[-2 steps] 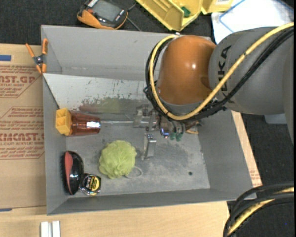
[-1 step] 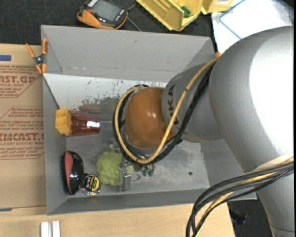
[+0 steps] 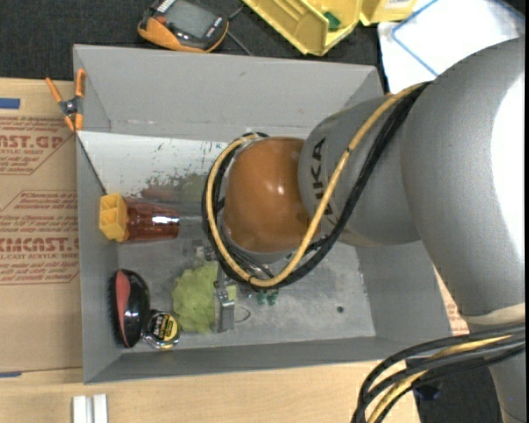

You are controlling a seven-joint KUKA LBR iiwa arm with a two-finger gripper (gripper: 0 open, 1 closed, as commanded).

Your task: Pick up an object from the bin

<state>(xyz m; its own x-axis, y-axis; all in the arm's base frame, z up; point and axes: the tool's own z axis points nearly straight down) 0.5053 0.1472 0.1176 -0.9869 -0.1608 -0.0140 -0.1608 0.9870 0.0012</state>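
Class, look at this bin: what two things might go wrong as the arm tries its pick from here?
1. The gripper sits at the right edge of the soft green lump, low in the bin. Gripped so far off centre, the lump may slip out.
2. The yellow and black tape measure lies close by the lump's lower left and may be nudged or dragged along.

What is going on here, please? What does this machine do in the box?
A KUKA arm reaches into the grey bin from the view's right. Its tool is down near the bin floor, right beside a green crumpled lump toward the front. Whether it grips anything, I cannot tell. Further left lie a red bottle with a yellow cap, a black-and-red object and a small yellow-and-black tape measure.
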